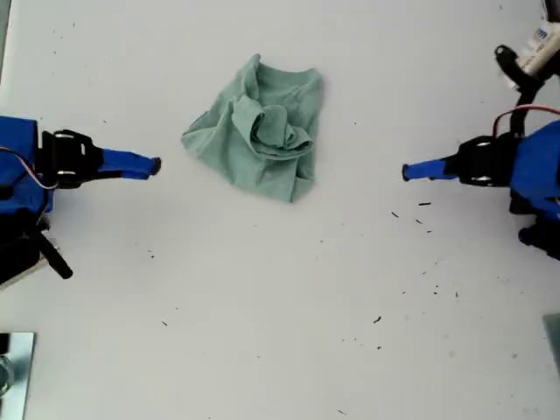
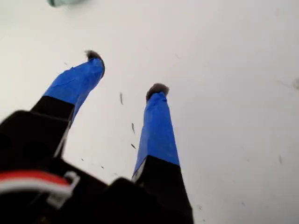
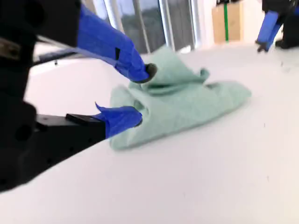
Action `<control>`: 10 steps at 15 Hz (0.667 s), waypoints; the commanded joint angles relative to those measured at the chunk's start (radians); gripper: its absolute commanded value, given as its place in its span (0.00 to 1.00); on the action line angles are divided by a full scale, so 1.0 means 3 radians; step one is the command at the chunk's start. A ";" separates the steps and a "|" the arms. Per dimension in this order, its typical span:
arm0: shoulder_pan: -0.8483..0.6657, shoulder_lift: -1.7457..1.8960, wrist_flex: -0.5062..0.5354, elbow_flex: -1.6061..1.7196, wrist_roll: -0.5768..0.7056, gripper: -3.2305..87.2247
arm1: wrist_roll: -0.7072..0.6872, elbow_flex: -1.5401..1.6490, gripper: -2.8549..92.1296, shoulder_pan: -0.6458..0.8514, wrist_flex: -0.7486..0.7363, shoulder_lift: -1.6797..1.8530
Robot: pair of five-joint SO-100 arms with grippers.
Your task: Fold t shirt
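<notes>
The t shirt (image 1: 262,131) is a sage-green crumpled heap on the white table (image 1: 280,306), above the middle of the exterior view. My second gripper (image 1: 156,165) comes in from the exterior view's left and stops just short of the shirt's edge. In the second wrist view it (image 3: 144,94) is open, with nothing between its blue-taped fingers, and the t shirt (image 3: 187,102) lies close beyond them. My first gripper (image 1: 407,171) reaches in from the exterior view's right, well apart from the shirt. It (image 2: 126,72) is open over bare table, and only a sliver of the t shirt (image 2: 63,2) shows far off.
Small dark specks (image 1: 424,204) dot the table near my first gripper. A metal piece (image 1: 13,367) sits at the exterior view's lower left corner. Cables and a white part (image 1: 534,48) hang at its upper right. A cardboard box (image 3: 226,21) stands beyond the table.
</notes>
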 commanded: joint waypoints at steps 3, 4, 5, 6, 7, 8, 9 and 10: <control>0.0061 0.0051 0.0005 0.0276 0.0061 0.16 | -0.0082 0.0337 0.29 0.0015 0.0000 -0.0020; 0.0107 0.0051 0.0000 0.0276 0.0107 0.16 | -0.0046 0.0348 0.27 0.0112 -0.0020 -0.0020; 0.0138 0.0051 0.0000 0.0276 0.0107 0.16 | -0.0460 0.0353 0.27 0.0235 -0.0020 -0.0020; 0.0174 0.0051 0.0000 0.0276 0.0107 0.16 | -0.0936 0.0353 0.27 0.0251 -0.0020 -0.0020; 0.0199 0.0051 0.0000 0.0276 0.0107 0.16 | -0.1616 0.0353 0.26 0.0215 -0.0026 -0.0015; 0.0210 0.0051 0.0000 0.0276 0.0107 0.16 | -0.1421 0.0353 0.25 0.0199 -0.0031 -0.0010; 0.0210 0.0051 0.0000 0.0276 0.0112 0.16 | -0.1498 0.0353 0.23 0.0184 -0.0031 -0.0010; 0.0210 0.0051 0.0000 0.0276 0.0112 0.16 | -0.1534 0.0353 0.22 0.0189 -0.0031 -0.0010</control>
